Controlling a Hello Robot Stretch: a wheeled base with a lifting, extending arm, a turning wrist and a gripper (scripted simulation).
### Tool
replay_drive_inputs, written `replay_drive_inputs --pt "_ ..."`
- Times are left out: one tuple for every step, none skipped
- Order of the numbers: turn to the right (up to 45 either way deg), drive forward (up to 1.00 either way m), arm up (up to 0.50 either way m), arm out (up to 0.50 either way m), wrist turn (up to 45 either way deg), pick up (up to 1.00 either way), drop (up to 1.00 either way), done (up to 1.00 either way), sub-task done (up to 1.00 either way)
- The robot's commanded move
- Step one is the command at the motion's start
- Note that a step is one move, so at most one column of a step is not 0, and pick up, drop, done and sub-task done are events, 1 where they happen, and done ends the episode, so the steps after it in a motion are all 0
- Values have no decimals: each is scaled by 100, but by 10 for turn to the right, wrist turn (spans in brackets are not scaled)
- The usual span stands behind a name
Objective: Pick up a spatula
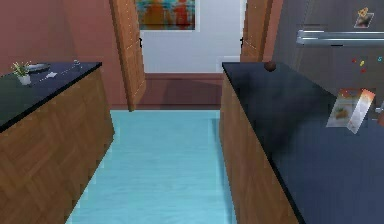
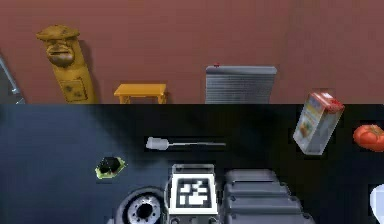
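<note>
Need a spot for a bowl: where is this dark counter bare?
Bare: the stretch between the spatula and the red-and-white tin, and the patch left of the spatula, beyond the small green thing. Crowded: tin and tomato at the arm side view's right.

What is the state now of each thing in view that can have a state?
spatula, lying flat on the counter
box, standing upright on the counter
tomato, whole, on the counter
door, open
gripper, cannot tell whether it holds anything
</note>
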Motion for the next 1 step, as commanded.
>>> replay_drive_inputs --pt "0 0 0 24 0 0 0 0 0"
